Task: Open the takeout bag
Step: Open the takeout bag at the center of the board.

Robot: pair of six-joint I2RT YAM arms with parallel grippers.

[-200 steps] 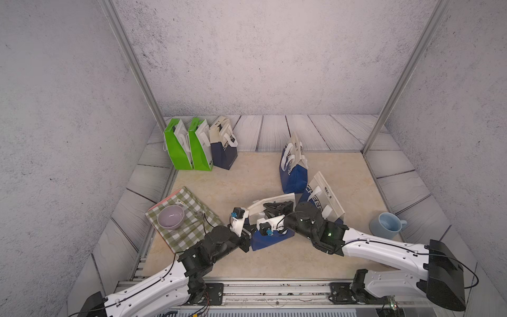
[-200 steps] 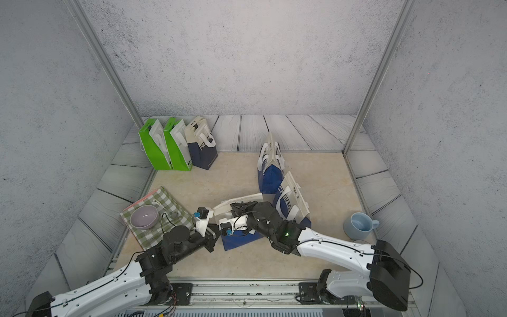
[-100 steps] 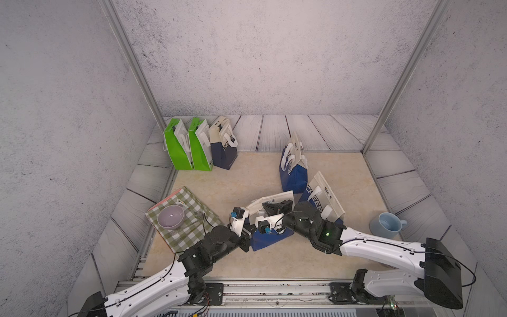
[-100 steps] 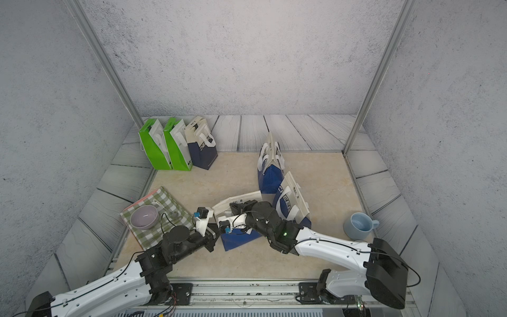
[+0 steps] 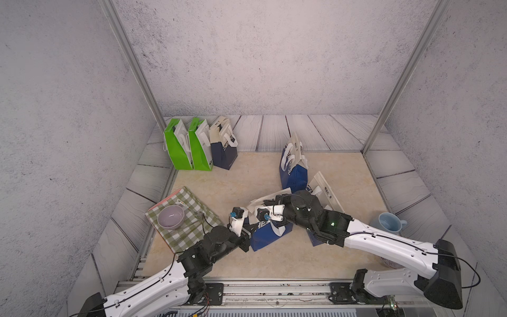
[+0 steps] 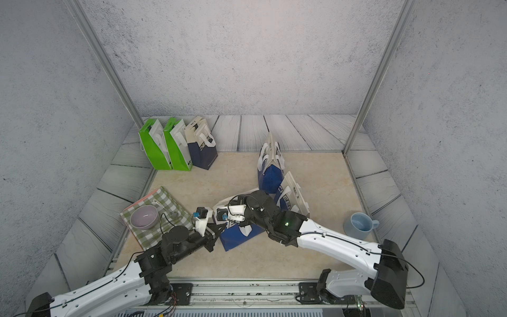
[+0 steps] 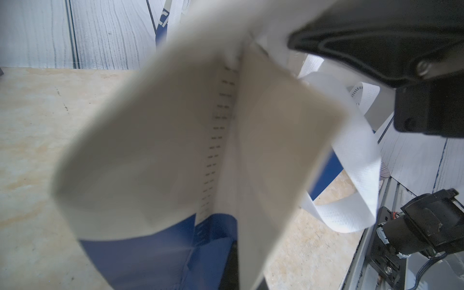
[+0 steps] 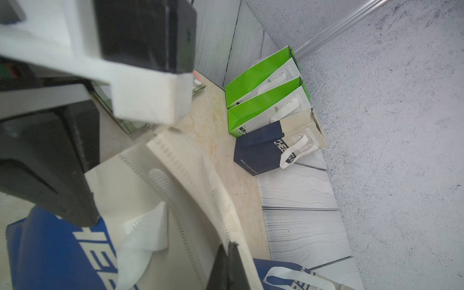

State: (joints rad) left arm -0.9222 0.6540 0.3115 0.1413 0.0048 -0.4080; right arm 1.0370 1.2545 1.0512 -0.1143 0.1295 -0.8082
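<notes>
Grey walls (image 5: 260,55), beige floor (image 5: 241,178); my left gripper (image 5: 251,227) and right gripper (image 5: 264,204) clench the blue bag (image 5: 270,236); green bags (image 5: 177,151) at eleven o'clock.

A lab robot test cell — grey speckled wall panels (image 5: 260,55) framed by bare aluminium posts (image 5: 131,63). Two white robot arms (image 5: 384,244) sit mounted on a metal base rail (image 5: 274,289).

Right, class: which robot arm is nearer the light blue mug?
Right. The right arm passes close beside the mug; the left arm reaches in from the opposite side, by the checked cloth.
</notes>
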